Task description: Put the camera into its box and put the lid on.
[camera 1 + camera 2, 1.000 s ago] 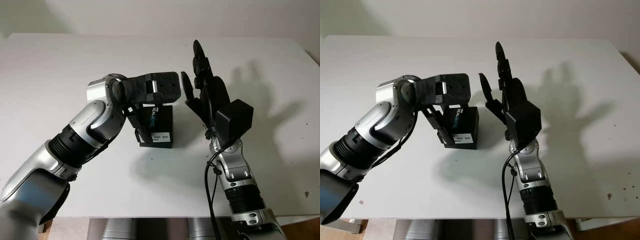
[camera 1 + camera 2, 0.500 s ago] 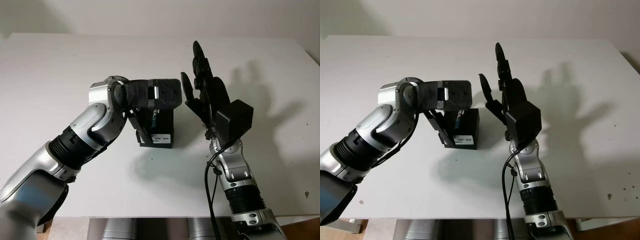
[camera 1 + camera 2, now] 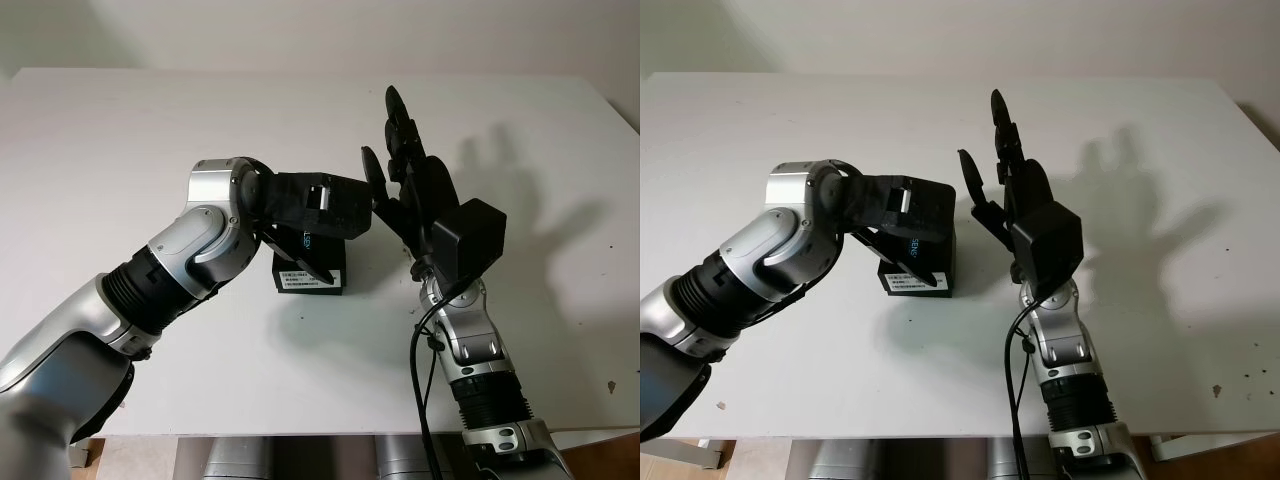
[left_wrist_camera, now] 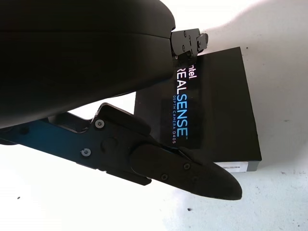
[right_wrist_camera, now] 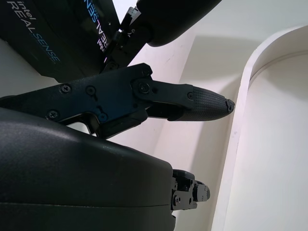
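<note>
A black box point(image 3: 311, 277) printed "intel REALSENSE" point(image 4: 183, 108) stands closed on the white table point(image 3: 120, 130), with its lid on. My left hand point(image 3: 340, 205) is open and low over the top of the box, covering most of it. One of its fingers point(image 4: 187, 171) reaches down across the front of the box; I cannot tell whether it touches the box. My right hand point(image 3: 400, 170) is open and raised just to the right of the box, palm turned toward it and apart from it. The right wrist view looks past that hand's finger point(image 5: 192, 103) at the box point(image 5: 29, 38).
The two hands almost meet above the box's right side. The table's far edge and right edge lie well away from the box. Shadows of the right hand fall on the table point(image 3: 520, 170) to the right.
My left hand has come down and shifted right over the box, now hiding most of its printed lid. The right hand and the box have stayed where they were.
</note>
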